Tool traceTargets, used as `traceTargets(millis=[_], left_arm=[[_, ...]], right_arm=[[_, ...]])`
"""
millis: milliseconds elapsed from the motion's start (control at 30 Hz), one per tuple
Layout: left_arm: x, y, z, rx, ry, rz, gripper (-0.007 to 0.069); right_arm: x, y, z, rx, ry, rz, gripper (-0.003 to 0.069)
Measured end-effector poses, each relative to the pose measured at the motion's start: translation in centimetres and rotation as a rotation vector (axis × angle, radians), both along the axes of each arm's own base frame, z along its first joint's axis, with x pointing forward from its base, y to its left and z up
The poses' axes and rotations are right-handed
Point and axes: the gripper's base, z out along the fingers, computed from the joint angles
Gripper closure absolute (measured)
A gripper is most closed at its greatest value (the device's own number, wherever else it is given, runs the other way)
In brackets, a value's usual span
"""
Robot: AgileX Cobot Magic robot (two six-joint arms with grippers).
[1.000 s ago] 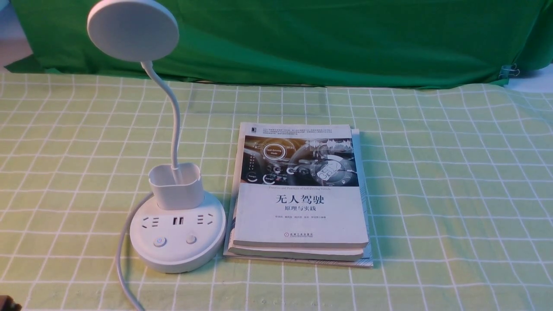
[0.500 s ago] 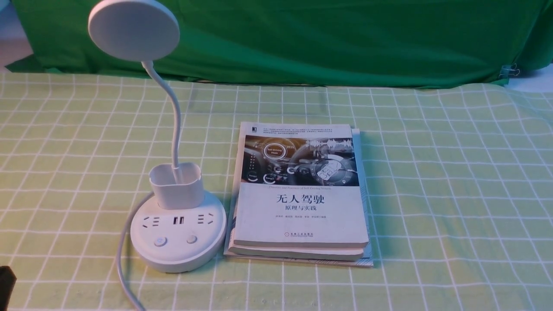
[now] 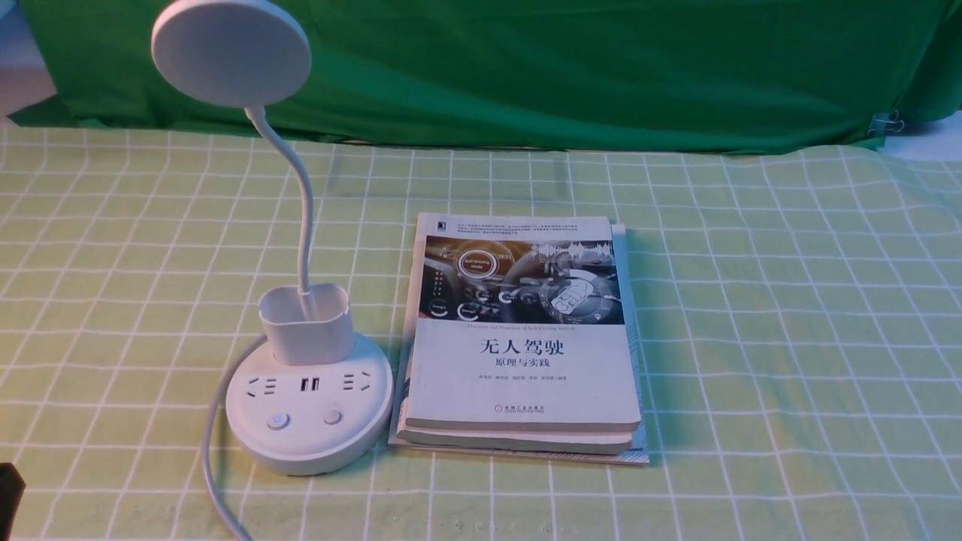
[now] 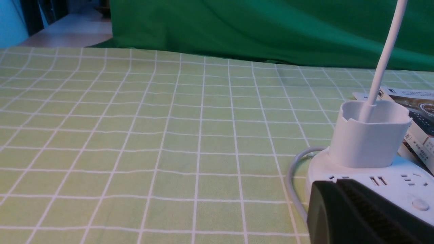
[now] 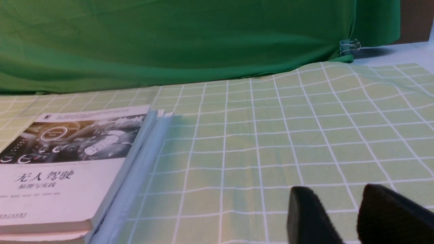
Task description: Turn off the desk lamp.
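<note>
The white desk lamp stands on the left of the table, with its round disc head (image 3: 231, 51) on a thin gooseneck (image 3: 304, 218), a pen cup (image 3: 307, 324) and a round base (image 3: 310, 443). The base carries sockets and two buttons (image 3: 278, 420) (image 3: 332, 416). My left gripper (image 3: 9, 488) shows only as a dark tip at the bottom left corner, left of the base and clear of it. In the left wrist view the gripper (image 4: 339, 183) has its jaws together, empty, just in front of the base (image 4: 403, 179). My right gripper (image 5: 339, 195) is open and empty over the cloth.
A stack of books (image 3: 518, 361) lies just right of the lamp base and also shows in the right wrist view (image 5: 67, 176). The lamp's grey cord (image 3: 213, 451) runs off the front edge. A green backdrop (image 3: 526, 68) hangs behind the checked tablecloth (image 3: 789, 338).
My left gripper has come down, its dark tip still in the bottom left corner of the front view. The lamp and the books stay where they were.
</note>
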Motion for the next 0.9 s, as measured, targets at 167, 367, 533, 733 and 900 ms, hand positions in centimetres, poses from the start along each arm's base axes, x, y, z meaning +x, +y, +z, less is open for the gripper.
traceTargets(millis=[167, 367, 533, 733, 900], left_arm=[[0.00, 0.02, 0.00, 0.010, 0.000, 0.000, 0.0623], [0.00, 0.02, 0.00, 0.014, 0.000, 0.000, 0.0623], [0.00, 0.03, 0.00, 0.018, 0.000, 0.001, 0.0623], [0.00, 0.03, 0.00, 0.018, 0.000, 0.001, 0.0623], [0.00, 0.03, 0.00, 0.018, 0.000, 0.000, 0.0623]], right_arm=[[0.00, 0.00, 0.00, -0.002, 0.000, 0.000, 0.0420], [0.00, 0.00, 0.00, -0.001, 0.000, 0.000, 0.0420], [0.00, 0.00, 0.00, 0.000, 0.000, 0.000, 0.0420], [0.00, 0.00, 0.00, 0.000, 0.000, 0.000, 0.0420], [0.00, 0.00, 0.01, -0.002, -0.001, 0.000, 0.0420]])
